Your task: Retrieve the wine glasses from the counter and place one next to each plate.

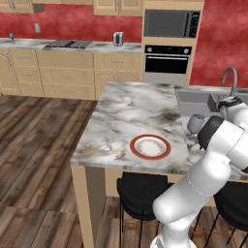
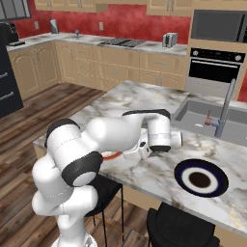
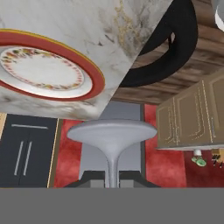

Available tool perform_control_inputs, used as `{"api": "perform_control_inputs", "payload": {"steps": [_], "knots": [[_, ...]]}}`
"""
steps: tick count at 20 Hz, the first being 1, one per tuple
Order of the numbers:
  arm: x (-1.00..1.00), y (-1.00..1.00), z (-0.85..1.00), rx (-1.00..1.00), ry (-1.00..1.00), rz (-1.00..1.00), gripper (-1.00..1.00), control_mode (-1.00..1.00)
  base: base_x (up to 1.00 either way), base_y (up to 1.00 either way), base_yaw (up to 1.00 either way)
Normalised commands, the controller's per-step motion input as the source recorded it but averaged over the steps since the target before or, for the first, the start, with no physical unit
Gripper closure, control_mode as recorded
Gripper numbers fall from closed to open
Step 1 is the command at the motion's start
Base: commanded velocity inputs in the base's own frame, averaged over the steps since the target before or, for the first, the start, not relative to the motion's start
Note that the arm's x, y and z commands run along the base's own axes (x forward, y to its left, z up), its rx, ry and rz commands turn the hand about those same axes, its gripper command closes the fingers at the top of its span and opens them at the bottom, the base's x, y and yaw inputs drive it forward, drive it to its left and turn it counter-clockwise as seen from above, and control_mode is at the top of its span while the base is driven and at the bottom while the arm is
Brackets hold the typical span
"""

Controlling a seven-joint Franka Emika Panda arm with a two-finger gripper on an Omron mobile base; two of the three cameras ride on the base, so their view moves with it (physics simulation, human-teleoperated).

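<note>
On the island desk (image 1: 121, 121), the rimmed plate (image 1: 150, 147) lies near the front edge, above a stool (image 1: 140, 189) tucked under that edge. To its right a wine glass (image 1: 195, 124) is held just above the desk, its stem (image 3: 112, 166) between the fingers of the end effector (image 3: 112, 175). Further right lies the second plate (image 2: 200, 177). The sink (image 2: 212, 118) sits behind it. The stove (image 1: 68, 44) and toaster (image 1: 118, 38) stand on the far desk.
</note>
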Motion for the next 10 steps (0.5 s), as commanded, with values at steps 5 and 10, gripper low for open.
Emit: {"api": "perform_control_inputs", "payload": {"steps": [5, 10], "knots": [[-0.15, 0.00, -0.17, -0.03, 0.01, 0.00, 1.00, -1.00, 0.00, 0.00, 0.00], [0.00, 0.00, -0.15, -0.01, 0.00, 0.00, 1.00, -1.00, 0.00, 0.00, 0.00]]}}
